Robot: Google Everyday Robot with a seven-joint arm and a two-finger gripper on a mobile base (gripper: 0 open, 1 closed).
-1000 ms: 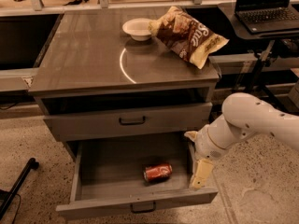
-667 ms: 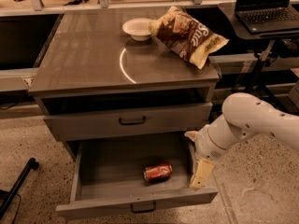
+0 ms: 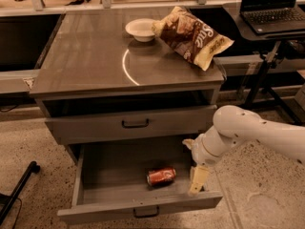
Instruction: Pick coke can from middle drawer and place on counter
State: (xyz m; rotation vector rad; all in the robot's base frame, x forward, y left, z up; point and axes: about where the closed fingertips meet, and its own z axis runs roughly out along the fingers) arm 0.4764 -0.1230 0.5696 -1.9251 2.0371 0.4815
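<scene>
I see the middle drawer pulled open, with the coke can lying on its side on the drawer floor, right of centre. My hand hangs down inside the drawer by its right wall, near the can but apart from it; it is open. On the tabletop, a white bowl sits by the far edge. A chip bag lies at the far right corner, overhanging the right edge. The drawer above is closed.
</scene>
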